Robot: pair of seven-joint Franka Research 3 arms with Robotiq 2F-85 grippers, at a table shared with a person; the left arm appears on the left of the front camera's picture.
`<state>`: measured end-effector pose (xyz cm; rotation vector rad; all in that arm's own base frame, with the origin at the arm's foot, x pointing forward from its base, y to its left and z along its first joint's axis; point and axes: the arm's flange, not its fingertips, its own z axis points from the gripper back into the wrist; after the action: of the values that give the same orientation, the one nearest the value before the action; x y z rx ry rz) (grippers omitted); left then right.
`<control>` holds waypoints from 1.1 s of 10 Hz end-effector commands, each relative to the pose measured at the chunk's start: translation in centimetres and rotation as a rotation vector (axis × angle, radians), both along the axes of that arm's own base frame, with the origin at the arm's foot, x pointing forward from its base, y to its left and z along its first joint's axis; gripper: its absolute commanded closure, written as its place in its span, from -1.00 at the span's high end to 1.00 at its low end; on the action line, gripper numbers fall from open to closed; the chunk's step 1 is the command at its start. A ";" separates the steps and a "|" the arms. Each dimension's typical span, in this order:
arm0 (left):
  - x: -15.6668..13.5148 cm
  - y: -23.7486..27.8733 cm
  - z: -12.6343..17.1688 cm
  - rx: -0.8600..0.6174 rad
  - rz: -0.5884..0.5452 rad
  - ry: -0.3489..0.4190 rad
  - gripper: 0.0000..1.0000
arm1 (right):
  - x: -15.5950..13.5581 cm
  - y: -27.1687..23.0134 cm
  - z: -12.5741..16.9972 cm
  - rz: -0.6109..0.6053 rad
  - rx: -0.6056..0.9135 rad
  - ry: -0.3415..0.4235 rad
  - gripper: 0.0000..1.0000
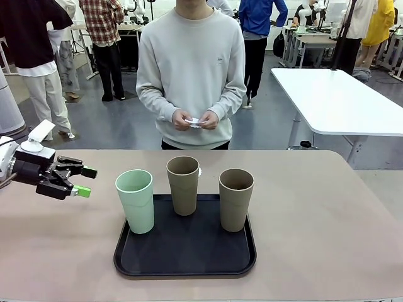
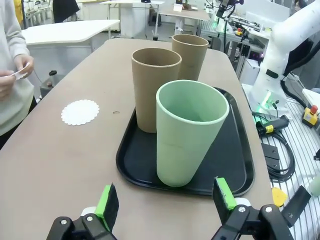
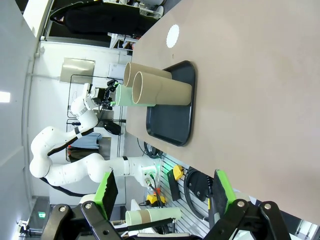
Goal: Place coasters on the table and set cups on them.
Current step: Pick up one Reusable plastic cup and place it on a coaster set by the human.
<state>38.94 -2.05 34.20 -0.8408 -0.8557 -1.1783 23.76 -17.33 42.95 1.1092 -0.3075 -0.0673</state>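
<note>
Three cups stand upright on a black tray (image 1: 186, 255): a mint green cup (image 1: 136, 201) at its left and two tan cups (image 1: 183, 185) (image 1: 236, 199). My left gripper (image 1: 86, 182) hovers open just left of the mint cup (image 2: 190, 132), level with it and apart from it. One white lacy coaster (image 2: 80, 112) lies on the beige table (image 1: 315, 207) beyond the tray, on the person's side. The person's hands hold more white coasters (image 1: 194, 121) at the waist. My right gripper (image 3: 164, 190) is open and holds nothing, well away from the tray (image 3: 172, 117) and coaster (image 3: 173, 35).
A glossy white table (image 1: 340, 100) stands behind at the right, and people stand farther back. The right arm's white base (image 2: 285, 50) and cables sit past the table's edge. Bare tabletop lies on both sides of the tray.
</note>
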 end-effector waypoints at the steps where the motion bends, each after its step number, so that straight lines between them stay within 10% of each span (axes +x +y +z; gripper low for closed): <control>1: -0.1 -0.4 -0.1 0.000 -0.029 -0.007 1.00 | 0.2 -0.1 -0.1 -0.010 0.007 -0.009 1.00; 4: -0.1 -0.4 0.0 0.005 -0.015 0.001 1.00 | 0.2 -0.1 -0.1 -0.010 0.007 -0.009 1.00; 9: -0.6 -2.2 -2.9 -0.038 -0.179 -0.255 1.00 | 0.2 -0.1 -0.1 -0.010 0.007 -0.009 1.00; 11: -0.1 -2.7 -4.3 -0.027 -0.138 -0.177 1.00 | 0.2 -0.1 -0.1 -0.010 0.007 -0.009 1.00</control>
<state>38.80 -4.36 31.05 -0.8150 -0.9637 -1.4204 23.76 -17.33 42.95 1.1092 -0.3074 -0.0673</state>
